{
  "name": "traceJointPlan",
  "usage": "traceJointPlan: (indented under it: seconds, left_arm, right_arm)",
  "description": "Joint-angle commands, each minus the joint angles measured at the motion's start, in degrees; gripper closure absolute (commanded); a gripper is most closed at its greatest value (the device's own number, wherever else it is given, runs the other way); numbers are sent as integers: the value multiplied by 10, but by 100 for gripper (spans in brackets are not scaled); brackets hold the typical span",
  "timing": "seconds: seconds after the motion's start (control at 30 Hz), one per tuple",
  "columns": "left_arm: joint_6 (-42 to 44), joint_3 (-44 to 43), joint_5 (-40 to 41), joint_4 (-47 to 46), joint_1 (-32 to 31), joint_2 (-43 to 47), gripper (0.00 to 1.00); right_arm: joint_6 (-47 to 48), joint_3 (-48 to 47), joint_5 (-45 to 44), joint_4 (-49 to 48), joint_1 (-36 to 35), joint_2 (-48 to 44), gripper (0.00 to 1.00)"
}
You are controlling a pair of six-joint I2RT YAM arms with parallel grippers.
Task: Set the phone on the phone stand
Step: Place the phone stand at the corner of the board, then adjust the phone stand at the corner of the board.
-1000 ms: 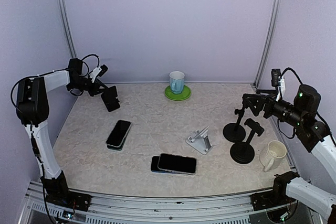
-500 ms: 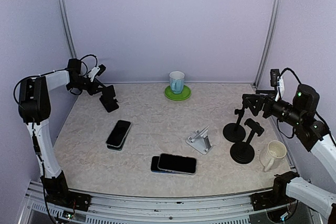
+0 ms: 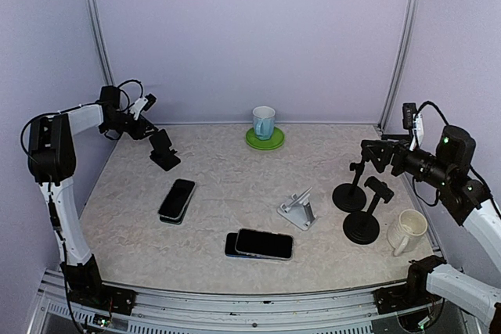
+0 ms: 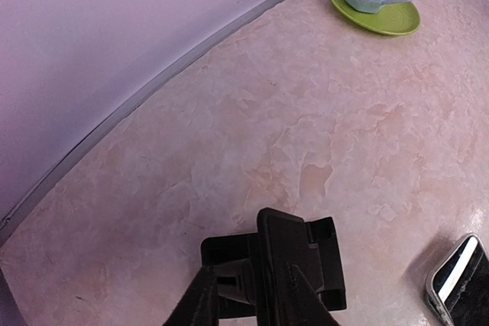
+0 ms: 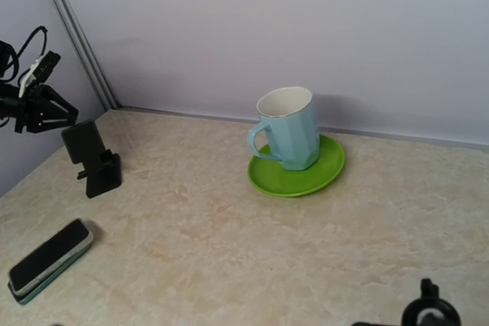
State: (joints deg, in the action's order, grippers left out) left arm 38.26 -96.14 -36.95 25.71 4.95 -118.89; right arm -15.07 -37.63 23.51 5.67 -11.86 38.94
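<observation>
Left jaws slightly parted, empty, just above black phone stand (image 3: 164,151), far-left desk (image 3: 235,162). Right jaws wide, empty. Phones flat mid-desk: left stack (image 3: 177,199), near stack (image 3: 262,244). We risk toppling stand, or pinching both stacked phones, dropping one.

measured from the centre stand (image 3: 297,210) on the table (image 3: 227,170): just before it and a little left, a pair of stacked phones (image 3: 261,244); well to its left, another stacked pair (image 3: 178,199); far off behind-left, near the back corner, the corner stand (image 3: 164,150); behind and slightly left, by the back wall, a mug (image 3: 264,121) on a saucer (image 3: 278,143); just right, a post stand (image 3: 348,193), with another post (image 3: 364,224) before that; farthest right, a second mug (image 3: 409,230).
</observation>
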Motion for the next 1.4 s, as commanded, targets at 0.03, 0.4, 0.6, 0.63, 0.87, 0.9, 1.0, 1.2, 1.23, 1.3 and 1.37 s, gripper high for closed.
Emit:
traceJointPlan:
  seconds: [0.03, 0.4, 0.6, 0.63, 0.87, 0.9, 1.0, 1.2, 1.23, 1.3, 1.37]
  left_arm:
    - [-64, 7, 57, -44, 1, 16, 54]
    - [-202, 204, 159, -218, -21, 144, 1]
    - [-246, 260, 259, -241, -55, 152, 1]
    - [-251, 261, 275, -240, -57, 148, 1]
    - [-274, 242, 303, -215, -58, 132, 1]
    - [-273, 240, 310, -209, -58, 130, 1]
    - [-269, 232, 340, -191, -59, 119, 1]
    - [-259, 226, 367, -177, -57, 111, 1]
    - [-260, 227, 369, -176, -56, 111, 1]
    - [-259, 228, 378, -175, -53, 112, 1]
    - [-260, 232, 387, -175, -49, 113, 1]
  right_arm:
    - [-3, 3, -1, -11, 5, 5, 0]
    - [-8, 0, 17, -17, 5, 4, 0]
    - [-8, -5, 22, -12, 5, -1, 0]
    - [-8, -5, 23, -11, 5, -2, 0]
    - [-8, 0, 19, -7, 5, -9, 0]
    - [-8, 1, 18, -7, 5, -8, 0]
    - [-7, 1, 17, -7, 3, -9, 0]
    - [-7, 3, 15, -6, 4, -9, 0]
    - [-7, 2, 15, -6, 4, -9, 0]
    - [-7, 4, 15, -8, 3, -8, 0]
    - [-7, 4, 15, -9, 3, -8, 0]
